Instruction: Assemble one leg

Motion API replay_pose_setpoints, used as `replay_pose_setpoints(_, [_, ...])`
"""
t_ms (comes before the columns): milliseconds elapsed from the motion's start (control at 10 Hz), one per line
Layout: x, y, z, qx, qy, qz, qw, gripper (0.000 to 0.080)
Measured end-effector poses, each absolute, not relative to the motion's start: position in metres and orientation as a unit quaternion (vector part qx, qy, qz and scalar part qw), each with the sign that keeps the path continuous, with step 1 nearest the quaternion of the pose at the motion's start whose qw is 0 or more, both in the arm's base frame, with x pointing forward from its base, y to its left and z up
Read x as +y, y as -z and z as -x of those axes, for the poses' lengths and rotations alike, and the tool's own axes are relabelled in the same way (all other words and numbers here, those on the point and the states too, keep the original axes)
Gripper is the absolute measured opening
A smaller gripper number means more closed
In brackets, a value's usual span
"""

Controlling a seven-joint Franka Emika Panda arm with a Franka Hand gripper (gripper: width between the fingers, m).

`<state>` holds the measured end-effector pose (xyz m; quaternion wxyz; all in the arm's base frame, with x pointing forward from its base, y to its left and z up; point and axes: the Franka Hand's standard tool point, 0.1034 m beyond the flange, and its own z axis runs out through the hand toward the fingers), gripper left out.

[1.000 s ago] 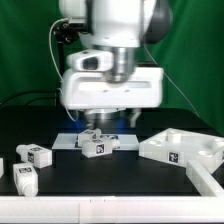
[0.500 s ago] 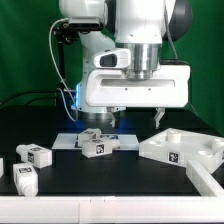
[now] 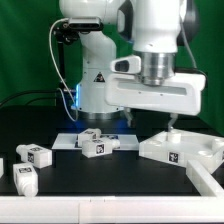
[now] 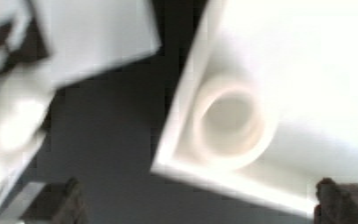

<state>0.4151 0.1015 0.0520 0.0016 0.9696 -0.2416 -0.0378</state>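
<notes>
1. A second ago the arm's hand hung over the parts in the middle of the surface (image 3: 100,185). It has since travelled toward the surface's edge on the exterior view's right and now hangs above the large flat slab (image 3: 182,148).
2. The jaws are released and spread wide with nothing between them. In the wrist view both dark fingertips (image 4: 51,200) stand far apart, and below them lies a corner of the slab with its round socket (image 4: 229,125).
3. The leg (image 3: 97,147) lies where it lay before, near the middle of the surface, well apart from the jaws and touched by nothing. A second block (image 3: 90,134) sits just behind it.
4. Two more legs, one (image 3: 37,155) and another (image 3: 25,179), rest near the edge on the exterior view's left. They have not moved either.
5. The slab also keeps its place by the edge on the exterior view's right.
6. The surface is black, with a white strip (image 3: 100,213) along its front edge.
7. A green backdrop (image 3: 25,60) closes off the room behind the arm.
8. A blue light (image 3: 77,100) glows at the arm's base.
</notes>
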Motion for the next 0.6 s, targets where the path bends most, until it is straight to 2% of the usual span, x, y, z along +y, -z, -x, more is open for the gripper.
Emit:
replay_pose_setpoints(100, [0.097,-0.05,-0.421,-0.261,0.034,-0.965,-0.016,0.0648])
replay_pose_setpoints(400, [0.099,-0.05,-0.42,-0.258,0.035,-0.965,-0.016,0.0648])
replay_pose_setpoints(600, [0.095,-0.044,-0.407,-0.31,0.049,-0.949,-0.021,0.0648])
